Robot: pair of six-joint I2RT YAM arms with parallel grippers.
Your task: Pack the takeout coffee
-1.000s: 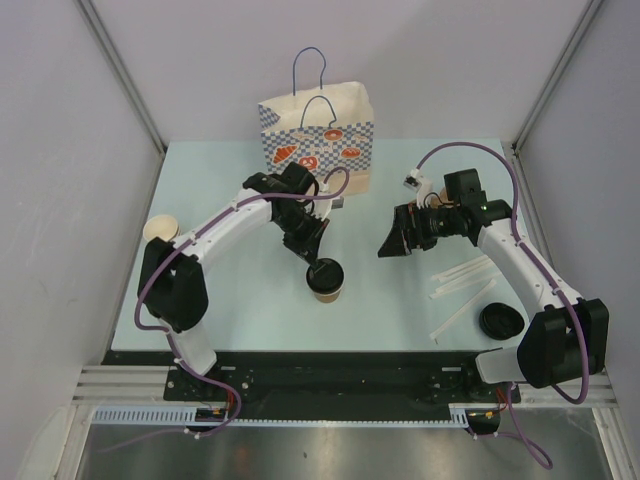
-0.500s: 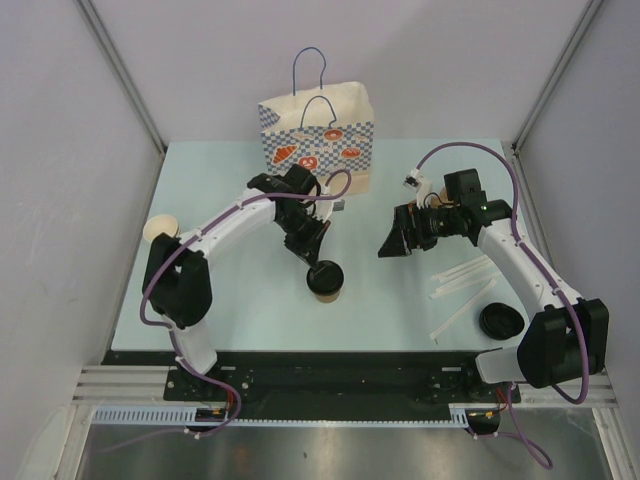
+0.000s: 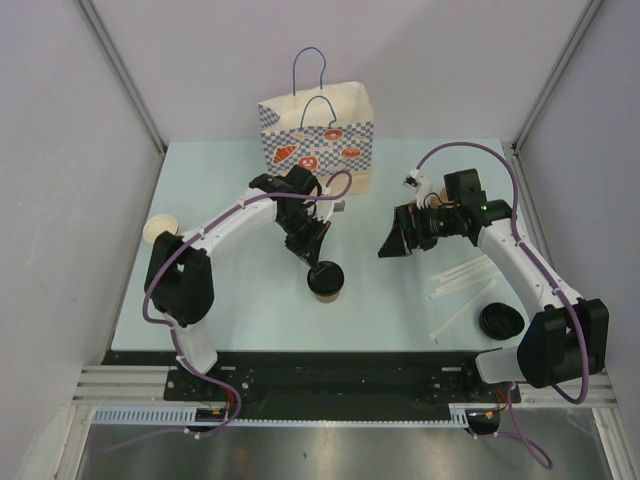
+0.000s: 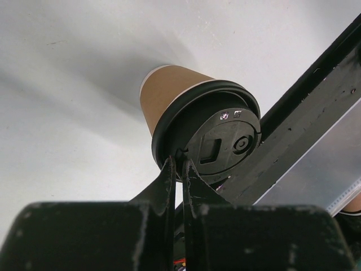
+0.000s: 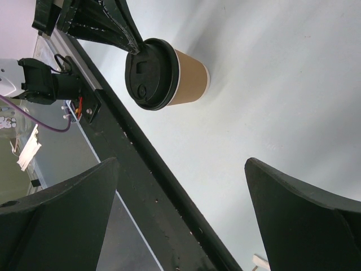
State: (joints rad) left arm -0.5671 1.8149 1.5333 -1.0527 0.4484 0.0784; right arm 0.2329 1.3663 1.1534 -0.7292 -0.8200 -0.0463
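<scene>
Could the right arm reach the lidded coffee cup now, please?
Probably yes: nothing lies between the open right gripper and the black-lidded brown paper cup, though the left gripper's shut fingertips press on its lid.

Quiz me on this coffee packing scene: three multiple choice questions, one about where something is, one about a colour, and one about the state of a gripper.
1. Where does the paper bag stand?
A) beside the right arm's base
B) at the far edge of the table
C) lying flat in the middle

2. What colour is the lid of the takeout coffee?
A) white
B) brown
C) black

3. How do the jaws of the right gripper stand?
A) wide open, empty
B) shut on a straw
C) shut on the cup

Answers: 1 B, the top view shows it upright beyond both arms. 2 C, both wrist views show a black lid. 3 A, the right wrist view shows them spread with nothing between.
</scene>
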